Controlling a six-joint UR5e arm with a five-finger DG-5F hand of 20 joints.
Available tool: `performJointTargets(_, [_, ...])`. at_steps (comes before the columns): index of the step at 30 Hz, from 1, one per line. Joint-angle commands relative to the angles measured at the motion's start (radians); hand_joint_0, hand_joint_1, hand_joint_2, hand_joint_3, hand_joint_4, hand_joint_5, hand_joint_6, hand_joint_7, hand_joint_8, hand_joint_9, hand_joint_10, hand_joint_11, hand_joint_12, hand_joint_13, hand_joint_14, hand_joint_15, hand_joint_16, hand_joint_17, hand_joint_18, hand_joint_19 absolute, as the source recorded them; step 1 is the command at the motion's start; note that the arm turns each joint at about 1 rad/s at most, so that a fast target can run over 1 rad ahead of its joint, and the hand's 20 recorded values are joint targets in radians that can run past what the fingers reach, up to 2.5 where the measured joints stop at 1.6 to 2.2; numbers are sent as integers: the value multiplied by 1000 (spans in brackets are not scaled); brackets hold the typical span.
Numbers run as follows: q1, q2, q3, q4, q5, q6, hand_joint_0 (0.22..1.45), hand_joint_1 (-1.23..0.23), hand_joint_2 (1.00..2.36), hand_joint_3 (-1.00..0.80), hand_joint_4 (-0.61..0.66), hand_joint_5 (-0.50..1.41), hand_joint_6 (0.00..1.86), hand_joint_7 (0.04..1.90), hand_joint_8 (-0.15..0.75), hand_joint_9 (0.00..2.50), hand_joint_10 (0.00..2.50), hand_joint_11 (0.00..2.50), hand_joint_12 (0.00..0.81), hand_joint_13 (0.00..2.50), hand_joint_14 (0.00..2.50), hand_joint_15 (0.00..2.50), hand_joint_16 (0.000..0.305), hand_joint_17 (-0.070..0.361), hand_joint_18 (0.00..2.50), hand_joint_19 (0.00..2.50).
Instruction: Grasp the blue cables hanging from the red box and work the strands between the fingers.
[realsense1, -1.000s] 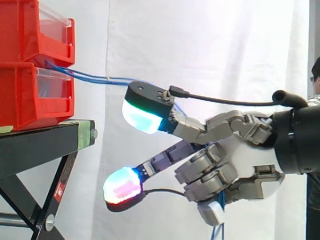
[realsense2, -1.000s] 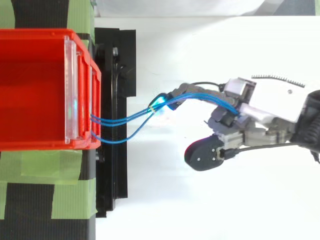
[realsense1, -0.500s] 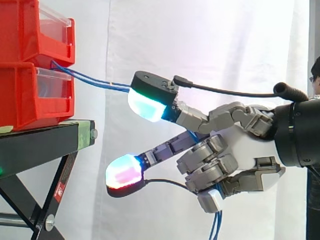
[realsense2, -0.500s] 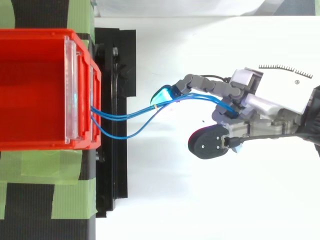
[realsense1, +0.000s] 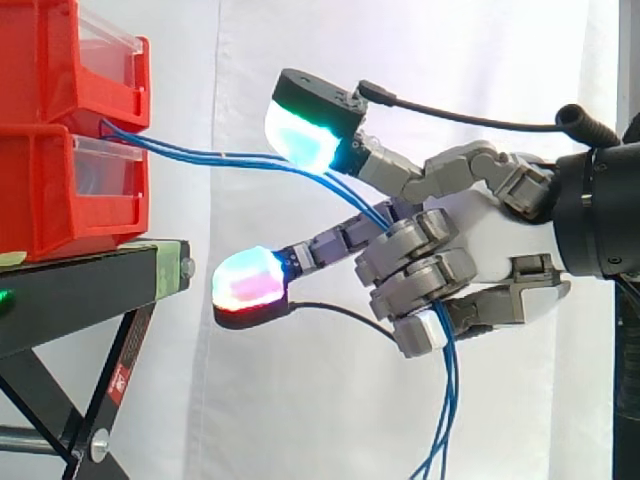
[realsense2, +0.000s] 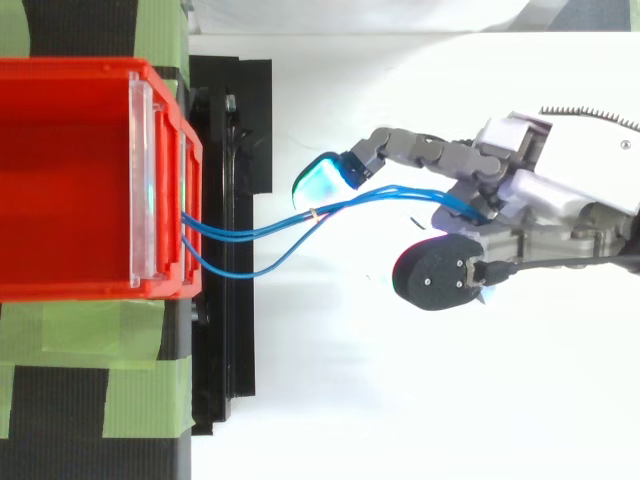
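A white curtain (realsense1: 250, 400) is hanging behind the whole scene, and in the top view the ground under the arm is showing as a plain white surface (realsense2: 400, 400). At the left, a black stand (realsense1: 90, 285) on crossed legs is carrying two stacked red boxes, the upper red box (realsense1: 50, 60) sitting on the lower red box (realsense1: 50, 190), each with a clear front panel (realsense2: 143, 180). Strips of green tape (realsense2: 140, 375) are lying across the stand's top beside the boxes.

The blue cables (realsense2: 255, 232) are coming out from the front of the boxes, at the seam between the two, and stretching right through the air, well above the white surface. The hand (realsense1: 490, 250) is reaching in from the right, level with the boxes and apart from them. Its curled fingers (realsense1: 415, 270) are gripping the blue cables, which are passing into the fist and hanging down below it to the bottom edge of the side view. Two other fingers are pointing left towards the stand: an upper cyan-green pad (realsense1: 300, 140) is sitting just above the strands, and a lower magenta pad (realsense1: 250, 285) is hovering beneath them.
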Motion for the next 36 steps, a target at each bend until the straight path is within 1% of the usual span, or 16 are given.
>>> performJointTargets(1, [-3,1,14,0,0,2,685,-551,1000,-1000,150,3,13,1097,508,1749,2500,2500,556,1850,2500,1780,195,146,2296,713])
performJointTargets(4, [-7,1,39,-6,0,1,685,-552,1000,-1000,148,4,13,1096,508,1749,2500,2500,556,1850,2500,1780,195,146,2296,713])
performJointTargets(6, [-10,1,59,-26,0,1,684,-552,1000,-1000,153,4,12,1106,508,1749,2500,2500,556,1850,2500,1780,195,146,2296,713])
performJointTargets(7, [-12,1,62,-34,0,-1,684,-553,1000,-1000,147,11,11,1109,508,1749,2500,2500,556,1850,2500,1780,195,146,2296,713])
performJointTargets(9, [-15,1,73,-74,0,-1,685,-554,1000,-1000,145,15,12,1111,508,1749,2500,2500,556,1850,2500,1780,195,146,2296,713])
performJointTargets(10, [-13,2,77,-86,0,2,688,-554,1000,-1000,143,17,12,1111,508,1749,2500,2500,556,1850,2500,1780,195,146,2296,713])
performJointTargets(13, [-15,2,80,-109,-3,4,692,-557,1000,-1000,133,28,11,1137,508,1749,2500,2500,556,1850,2500,1780,195,146,2296,713])
performJointTargets(18, [-15,2,80,-114,-4,4,702,-569,1000,-1000,124,38,11,1165,508,1749,2500,2500,556,1850,2500,1780,195,146,2296,713])
performJointTargets(21, [-13,14,82,-114,-1,-4,711,-576,1000,-1000,120,50,10,1192,508,1749,2500,2500,556,1850,2500,1780,195,146,2296,713])
performJointTargets(23, [-10,33,82,-114,-1,-22,719,-583,1000,-1000,109,62,9,1218,508,1749,2500,2500,556,1850,2500,1780,195,146,2296,713])
performJointTargets(25, [-9,42,82,-112,0,-42,722,-588,1000,-1000,107,67,8,1239,508,1749,2500,2500,556,1850,2500,1780,195,146,2296,713])
performJointTargets(28, [-10,42,88,-114,2,-52,738,-598,1000,-1000,99,82,6,1286,508,1749,2500,2500,556,1850,2500,1780,195,146,2296,713])
performJointTargets(29, [-13,42,90,-114,2,-53,743,-602,1000,-1000,94,86,6,1303,508,1749,2500,2500,556,1850,2500,1780,195,146,2296,713])
performJointTargets(33, [-15,40,120,-114,2,-58,765,-617,1001,-987,88,104,3,1365,508,1749,2500,2500,556,1850,2500,1780,195,146,2296,713])
performJointTargets(34, [-13,40,140,-124,2,-58,772,-621,1002,-977,82,110,2,1382,508,1749,2500,2500,556,1850,2500,1780,195,146,2296,713])
performJointTargets(36, [-13,40,148,-129,3,-59,782,-630,1002,-958,87,118,27,1404,508,1749,2500,2500,556,1850,2500,1780,195,146,2296,713])
